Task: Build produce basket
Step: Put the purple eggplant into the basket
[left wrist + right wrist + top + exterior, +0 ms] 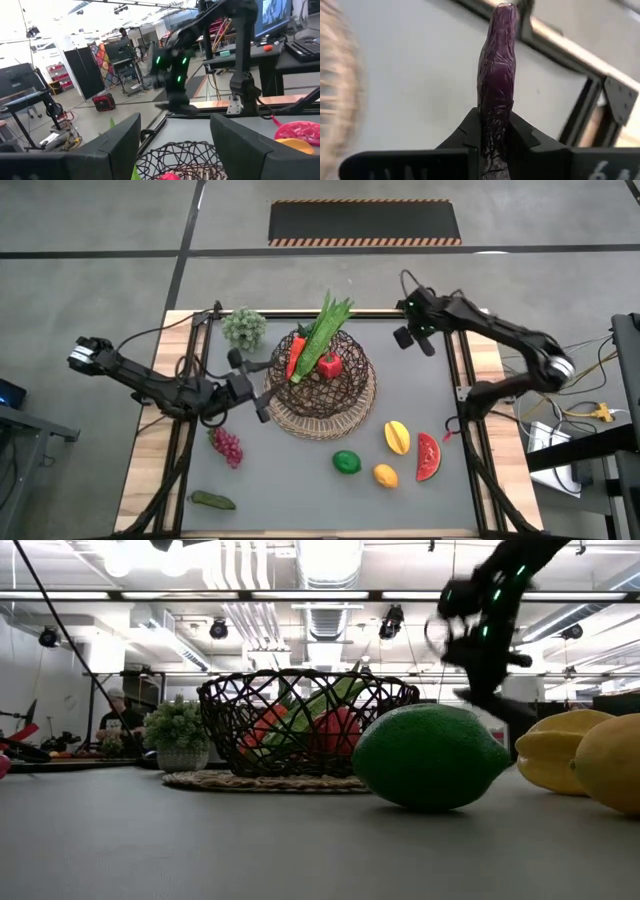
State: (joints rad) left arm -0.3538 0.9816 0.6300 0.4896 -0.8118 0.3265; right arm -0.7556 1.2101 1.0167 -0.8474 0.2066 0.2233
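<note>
Right hand (495, 145) clamped on purple eggplant (496, 75), long axis pointing straight ahead.

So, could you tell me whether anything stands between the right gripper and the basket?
Nothing visible does: only bare mat lies between the right gripper, shut on the purple piece, and the basket.
</note>
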